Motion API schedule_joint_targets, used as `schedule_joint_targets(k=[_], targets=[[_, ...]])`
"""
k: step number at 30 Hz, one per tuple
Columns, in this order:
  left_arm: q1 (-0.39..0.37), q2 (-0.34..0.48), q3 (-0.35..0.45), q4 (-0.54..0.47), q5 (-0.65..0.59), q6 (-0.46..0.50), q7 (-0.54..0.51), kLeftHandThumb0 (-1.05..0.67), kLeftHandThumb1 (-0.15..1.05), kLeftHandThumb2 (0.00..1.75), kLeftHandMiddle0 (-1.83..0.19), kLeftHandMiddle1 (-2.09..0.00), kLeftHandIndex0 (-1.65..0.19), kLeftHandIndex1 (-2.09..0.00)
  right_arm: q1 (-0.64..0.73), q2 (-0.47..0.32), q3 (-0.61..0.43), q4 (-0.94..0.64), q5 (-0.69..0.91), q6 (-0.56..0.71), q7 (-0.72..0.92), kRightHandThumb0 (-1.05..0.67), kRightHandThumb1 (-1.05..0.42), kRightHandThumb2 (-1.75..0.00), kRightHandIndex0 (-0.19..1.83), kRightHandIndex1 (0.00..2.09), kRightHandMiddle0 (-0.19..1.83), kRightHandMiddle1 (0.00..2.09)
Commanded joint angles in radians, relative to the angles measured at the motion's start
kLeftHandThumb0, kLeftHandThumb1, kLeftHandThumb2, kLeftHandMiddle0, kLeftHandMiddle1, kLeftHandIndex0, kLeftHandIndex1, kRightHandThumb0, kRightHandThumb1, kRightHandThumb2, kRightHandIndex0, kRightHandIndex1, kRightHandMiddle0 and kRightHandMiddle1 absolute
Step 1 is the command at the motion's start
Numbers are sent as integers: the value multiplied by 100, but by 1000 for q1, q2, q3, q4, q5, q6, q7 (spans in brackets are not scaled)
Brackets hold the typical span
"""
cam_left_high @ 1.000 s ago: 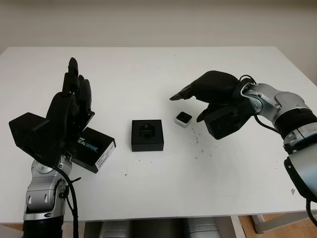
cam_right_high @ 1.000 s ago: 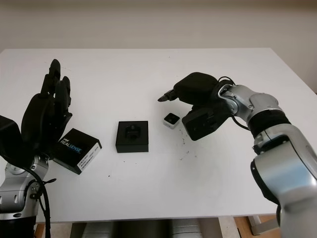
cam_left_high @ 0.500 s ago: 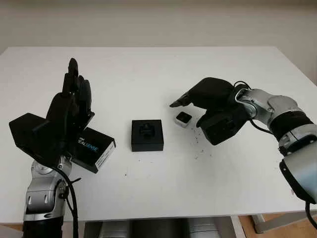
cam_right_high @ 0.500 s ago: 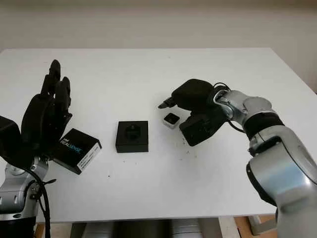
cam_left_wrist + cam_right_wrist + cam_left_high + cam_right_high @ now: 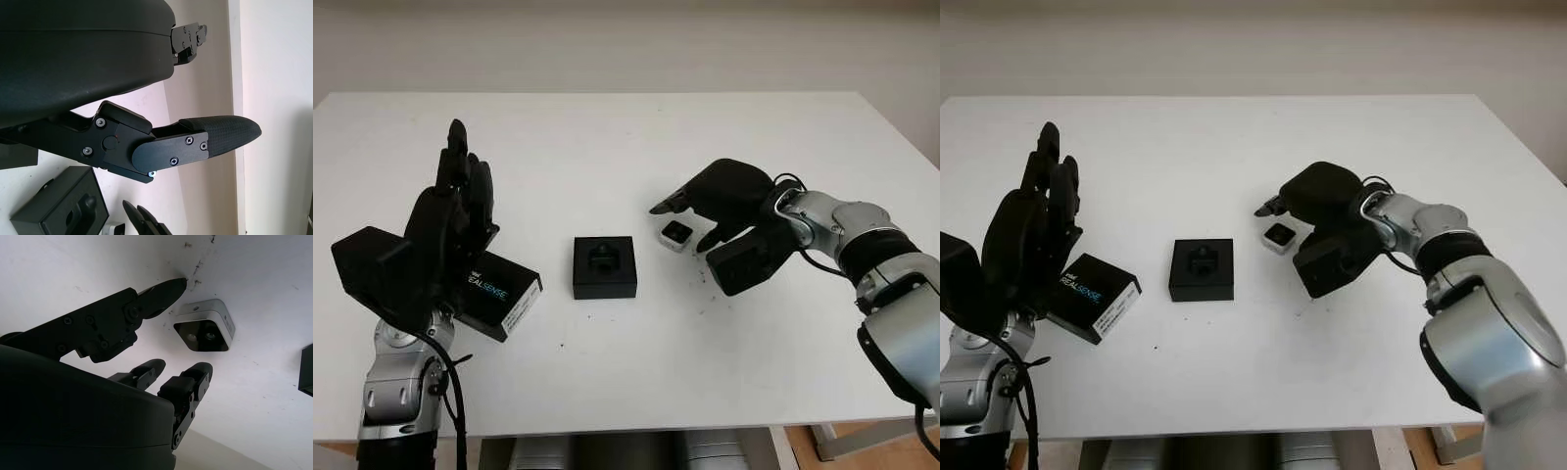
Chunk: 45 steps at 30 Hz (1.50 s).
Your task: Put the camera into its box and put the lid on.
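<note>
My right hand point(image 5: 720, 201): open, holding nothing, arched beside the camera point(image 5: 676, 234), thumb on one side of it, two fingers point(image 5: 188, 382) on the other, none touching yet as far as I can tell. Camera: small white cube, dark lens face up, on the table point(image 5: 636, 147) by my fingertips. Box point(image 5: 604, 266): black, uncovered, moulded recess showing, just beyond my fingertips. Lid point(image 5: 497, 294): lettered, under my left hand point(image 5: 450, 225), which is raised and open above it. Risk, as I judge it: closing off-centre could skid the cube or tip it from between my fingers; a skewed grip would then jam it against the recess edge.
</note>
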Motion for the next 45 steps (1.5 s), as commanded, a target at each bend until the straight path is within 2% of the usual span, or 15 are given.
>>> schedule_joint_targets(k=[1, 15, 16, 17, 19, 21, 25, 28, 30, 34, 45], targets=[[9, 6, 2, -26, 2, -1, 0, -84, 105, 64, 19, 0, 19, 0, 3, 8, 16, 10, -15, 13, -17, -35, -83, -6, 61, 13, 59, 8], [10, 9, 5, -34, 2, 9, 5, -84, 105, 64, 19, 0, 19, 0, 21, 17, 50, 36, -40, 30, -94, -42, -84, -6, 61, 18, 64, 11], [10, 8, 5, -35, 1, 12, 6, -84, 105, 64, 19, 0, 19, 0, 22, 18, 49, 38, -38, 30, -93, -42, -85, -6, 58, 24, 64, 11], [9, 7, 6, -37, -1, 17, 8, -84, 105, 64, 19, 0, 19, 0, 24, 19, 49, 39, -37, 30, -96, -42, -85, -6, 43, 51, 62, 14], [8, 5, 6, -38, -1, 20, 10, -85, 105, 63, 19, 0, 19, 0, 28, 22, 43, 41, -29, 28, -93, -41, -85, -6, 22, 94, 59, 22], [10, 6, 2, -39, 5, 16, 11, -85, 105, 63, 19, 0, 19, 0, 33, 24, 35, 42, -16, 22, -92, -39, -86, -5, 16, 105, 57, 26], [14, 5, 0, -45, 5, 18, 12, -84, 105, 64, 19, 0, 19, 0, 41, 28, 26, 43, -4, 14, -103, -37, -85, -5, 12, 113, 54, 33], [15, 6, -2, -43, 9, 14, 11, -84, 105, 65, 19, 0, 19, 0, 44, 30, 23, 44, -4, 9, -119, -38, -86, -5, 7, 128, 34, 76], [16, 7, -2, -43, 11, 16, 11, -84, 105, 65, 19, 0, 19, 0, 44, 30, 22, 45, -4, 8, -120, -37, -86, -5, 6, 131, 27, 91], [15, 3, -1, -41, 4, 19, 6, -84, 105, 65, 19, 0, 19, 0, 45, 31, 16, 46, 3, -1, -115, -36, -87, -5, 2, 137, 19, 104], [17, -3, -2, -43, -5, 20, 7, -84, 105, 62, 19, 0, 19, 0, 43, 36, 11, 43, 11, -1, -114, -35, -86, -5, 4, 127, 18, 97]])
